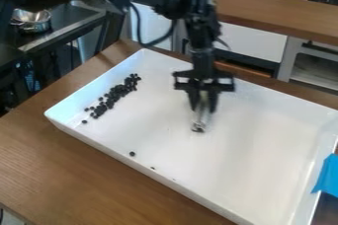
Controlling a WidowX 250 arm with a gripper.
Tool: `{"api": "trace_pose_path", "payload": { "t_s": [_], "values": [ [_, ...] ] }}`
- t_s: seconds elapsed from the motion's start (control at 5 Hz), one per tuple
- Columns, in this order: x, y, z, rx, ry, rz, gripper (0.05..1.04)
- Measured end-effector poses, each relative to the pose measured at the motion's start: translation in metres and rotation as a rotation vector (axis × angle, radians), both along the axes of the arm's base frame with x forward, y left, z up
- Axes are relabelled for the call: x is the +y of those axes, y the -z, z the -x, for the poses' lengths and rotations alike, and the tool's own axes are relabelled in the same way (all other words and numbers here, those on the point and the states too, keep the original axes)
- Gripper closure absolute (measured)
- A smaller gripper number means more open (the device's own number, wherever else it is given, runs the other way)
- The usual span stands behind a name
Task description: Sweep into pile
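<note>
Pincer: the black two-finger pincer (203, 105) is gripping a slim, pale, upright tool (202, 116) over the tray's middle.
Pieces: small, round black pieces (117, 93) are lying leftward in view, well apart from the pincer, their band running roughly parallel to the white rectangular tray's (264, 142) left short wall.
Stray: one black piece (132, 154) is sitting lower left of the tool, near the front wall.
Sweep: probably needing to be heading leftward, drawing strays toward the band.

tray (264, 155) right half: passable | centre: arm (200, 39) blocks | left: black pieces (113, 94) obstruct
</note>
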State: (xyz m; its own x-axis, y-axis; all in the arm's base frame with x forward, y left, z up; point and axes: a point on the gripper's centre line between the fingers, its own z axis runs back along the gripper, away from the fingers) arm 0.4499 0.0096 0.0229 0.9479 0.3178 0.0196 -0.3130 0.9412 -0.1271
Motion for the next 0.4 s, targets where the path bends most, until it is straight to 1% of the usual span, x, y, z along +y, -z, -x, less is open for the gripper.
{"api": "trace_pose_path", "payload": {
  "t_s": [0.2,0.4],
  "values": [
    [0.031,0.001,-0.002,0.01,-0.049,0.003,0.704],
    [0.057,0.001,-0.001,0.01,-0.1,-0.017,0.704]
  ]
}}
